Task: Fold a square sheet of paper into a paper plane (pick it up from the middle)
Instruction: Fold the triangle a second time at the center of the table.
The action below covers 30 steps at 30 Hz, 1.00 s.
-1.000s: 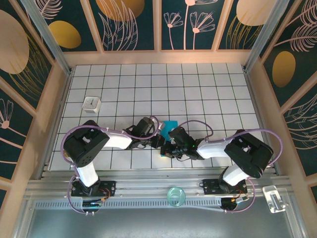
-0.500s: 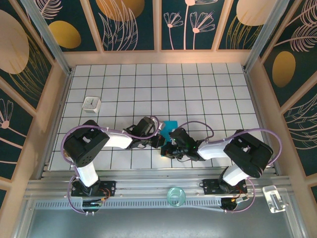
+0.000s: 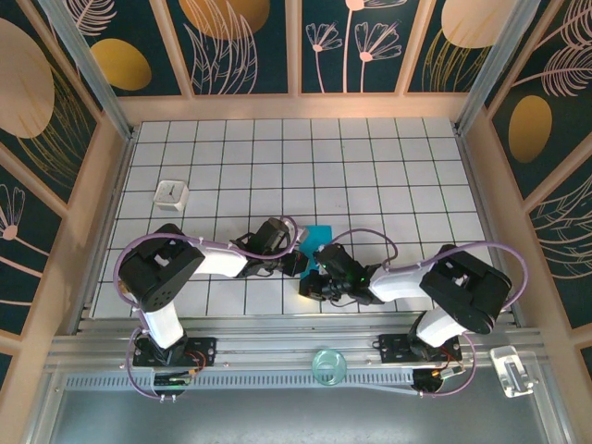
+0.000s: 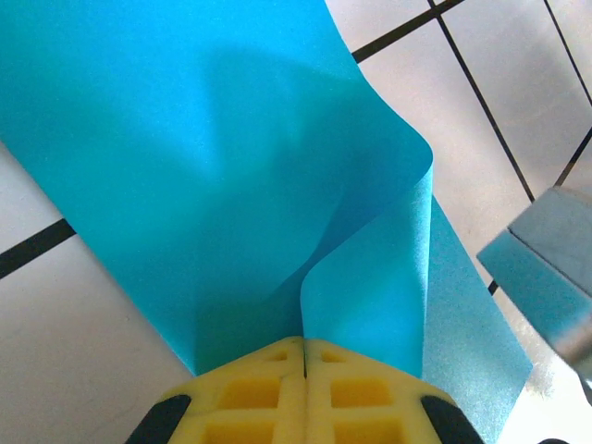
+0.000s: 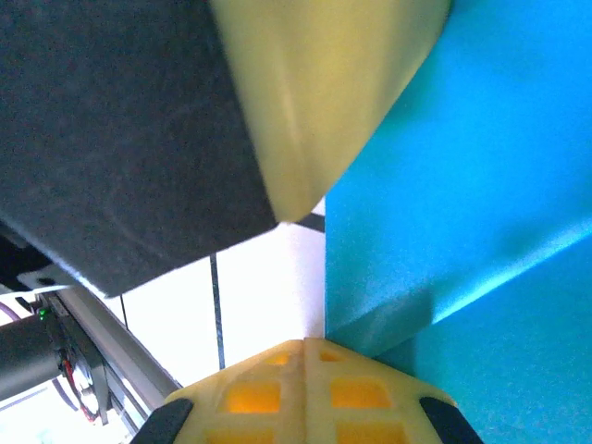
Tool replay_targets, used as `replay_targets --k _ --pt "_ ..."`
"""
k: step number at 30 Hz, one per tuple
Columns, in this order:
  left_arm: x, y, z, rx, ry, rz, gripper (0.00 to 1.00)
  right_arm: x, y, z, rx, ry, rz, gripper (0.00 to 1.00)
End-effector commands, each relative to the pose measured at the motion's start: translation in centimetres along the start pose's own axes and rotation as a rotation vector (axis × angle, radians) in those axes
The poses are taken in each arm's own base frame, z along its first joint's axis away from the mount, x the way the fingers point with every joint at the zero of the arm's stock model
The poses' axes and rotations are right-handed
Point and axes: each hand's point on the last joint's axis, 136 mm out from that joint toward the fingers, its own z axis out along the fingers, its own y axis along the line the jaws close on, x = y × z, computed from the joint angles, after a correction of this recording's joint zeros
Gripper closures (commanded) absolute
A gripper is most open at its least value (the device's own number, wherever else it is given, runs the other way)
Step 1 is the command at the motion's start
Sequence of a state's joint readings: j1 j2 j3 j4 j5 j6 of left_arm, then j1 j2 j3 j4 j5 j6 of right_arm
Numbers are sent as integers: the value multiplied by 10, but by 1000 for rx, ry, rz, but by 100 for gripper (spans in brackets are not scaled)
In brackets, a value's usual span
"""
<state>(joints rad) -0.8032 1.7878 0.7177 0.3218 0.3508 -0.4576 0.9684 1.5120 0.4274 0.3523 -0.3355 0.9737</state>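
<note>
Far to the left on the tiled table (image 3: 370, 166) sat the small white cube (image 3: 171, 192), well apart from the work and no part of it. Moving right, the left gripper (image 4: 305, 356) was clenched, its yellow fingertips meeting along a seam with the square sheet of paper (image 4: 213, 166) running out from between them. The teal sheet rose from that pinch and curled over on itself in a soft, uncreased loop, the rest of it lying on the tiles near the front middle of the table, between the two arms. Just right of it, the right gripper (image 5: 305, 356) was likewise closed, an edge of the sheet passing just beside its seam, so it appeared to be only touching the paper, not grasping it. The step in hand looked like an early fold: a flap being brought over, not yet pressed flat, and nothing like a pointed dart had formed. The next move would probably call for laying the loop down with edges aligned, then pressing a crease without dragging the thin paper.
</note>
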Motion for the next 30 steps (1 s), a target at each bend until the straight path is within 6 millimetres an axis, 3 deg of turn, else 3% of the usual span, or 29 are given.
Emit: replay_targets --k 1,8,12,30 --pt "59 67 9 -254 167 -58 100 25 -15 -4 46 87 -16 100" --pt "59 66 9 -251 168 -56 100 -16 11 -25 -47 -61 -20 100" --pt "59 66 9 -250 168 -57 100 -28 11 -27 -41 -93 -17 100" --pt "60 66 8 -246 170 -58 100 -47 4 -15 -18 -119 -14 100"
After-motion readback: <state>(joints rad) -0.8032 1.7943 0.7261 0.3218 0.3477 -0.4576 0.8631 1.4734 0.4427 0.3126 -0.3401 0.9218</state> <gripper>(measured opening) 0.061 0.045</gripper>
